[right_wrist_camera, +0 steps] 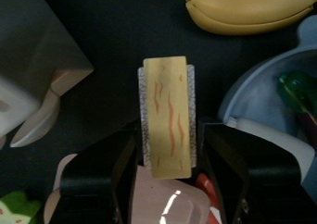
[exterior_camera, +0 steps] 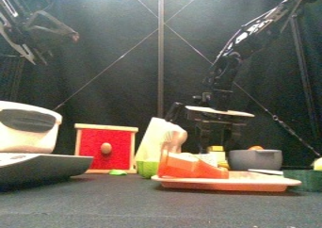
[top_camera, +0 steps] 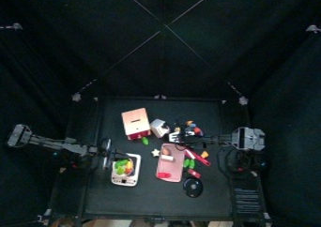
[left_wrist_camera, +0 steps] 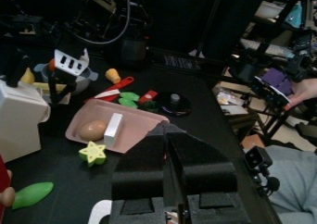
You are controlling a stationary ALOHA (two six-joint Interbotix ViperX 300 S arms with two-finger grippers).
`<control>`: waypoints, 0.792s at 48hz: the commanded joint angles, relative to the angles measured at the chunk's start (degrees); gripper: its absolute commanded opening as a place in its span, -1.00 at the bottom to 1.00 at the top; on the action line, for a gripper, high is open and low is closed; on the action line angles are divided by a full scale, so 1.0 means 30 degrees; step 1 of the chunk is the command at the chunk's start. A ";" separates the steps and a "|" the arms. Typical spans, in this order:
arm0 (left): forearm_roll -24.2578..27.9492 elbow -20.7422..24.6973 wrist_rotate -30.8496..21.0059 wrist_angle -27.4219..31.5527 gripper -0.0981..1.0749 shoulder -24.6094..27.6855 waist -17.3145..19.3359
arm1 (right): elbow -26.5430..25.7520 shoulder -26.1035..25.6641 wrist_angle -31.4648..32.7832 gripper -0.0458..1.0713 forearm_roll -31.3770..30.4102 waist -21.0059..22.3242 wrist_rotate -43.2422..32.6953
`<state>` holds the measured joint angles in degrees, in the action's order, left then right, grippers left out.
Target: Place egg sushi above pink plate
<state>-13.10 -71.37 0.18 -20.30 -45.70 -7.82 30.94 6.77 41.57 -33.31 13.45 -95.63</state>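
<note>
The egg sushi (right_wrist_camera: 168,112), a yellow slab on white rice, lies on the black table between the jaws of my right gripper (right_wrist_camera: 168,137). The jaws stand open, each a small gap off the sushi's sides. The pink plate (right_wrist_camera: 173,207) edges in just under the gripper's near end; from above the pink plate (top_camera: 170,163) is a long tray in the table's middle, with my right gripper (top_camera: 198,138) past its far right corner. My left gripper (left_wrist_camera: 168,143) is shut and empty, hovering at the table's left (top_camera: 78,152). Food pieces lie on the pink plate (left_wrist_camera: 139,126).
A banana (right_wrist_camera: 254,10) and a bluish bowl (right_wrist_camera: 262,91) lie close beyond and beside the sushi. A red box (exterior_camera: 105,147), a white toy appliance (exterior_camera: 25,128) and a grey bowl (exterior_camera: 255,159) stand around the plate. A yellow star (left_wrist_camera: 91,152) lies by the plate.
</note>
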 commanded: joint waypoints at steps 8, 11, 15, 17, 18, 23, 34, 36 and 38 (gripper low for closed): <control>0.0059 0.0322 0.0000 -0.0205 -0.24 0.0000 -0.0029 | -0.0439 -0.0322 -0.0029 0.69 -0.0146 0.0146 -0.0029; 0.0059 0.0322 0.0000 -0.0205 -0.24 0.0000 -0.0029 | -0.0469 -0.0322 -0.0059 0.70 -0.0088 0.0146 -0.0029; 0.0059 0.0322 0.0000 -0.0205 -0.24 0.0000 -0.0029 | -0.0527 -0.0322 -0.0059 0.70 -0.0088 0.0146 -0.0029; 0.0059 0.0293 0.0000 -0.0205 -0.24 0.0000 -0.0029 | -0.0586 -0.0322 -0.0059 0.70 -0.0088 0.0146 0.0000; 0.0059 0.0322 0.0000 -0.0205 -0.24 0.0000 -0.0029 | -0.0615 -0.0322 -0.0059 0.70 -0.0088 0.0146 -0.0029; 0.0059 0.0322 0.0000 -0.0205 -0.24 0.0000 -0.0029 | -0.0732 -0.0322 -0.0059 0.70 -0.0088 0.0117 0.0000; 0.0059 0.0293 0.0000 -0.0205 -0.24 0.0000 -0.0029 | -0.0762 -0.0322 0.0029 0.70 -0.0117 0.0117 0.0000; 0.0059 0.0293 -0.0029 -0.0205 -0.24 0.0000 -0.0029 | -0.0762 -0.0410 0.0059 0.70 -0.0117 0.0029 0.0000; 0.0059 0.0293 -0.0029 -0.0205 -0.24 0.0000 -0.0029 | -0.0762 -0.0498 0.0088 0.70 -0.0117 0.0029 0.0029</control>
<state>-13.10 -71.37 0.09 -20.30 -45.70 -7.91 29.88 6.77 41.66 -33.49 13.45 -95.63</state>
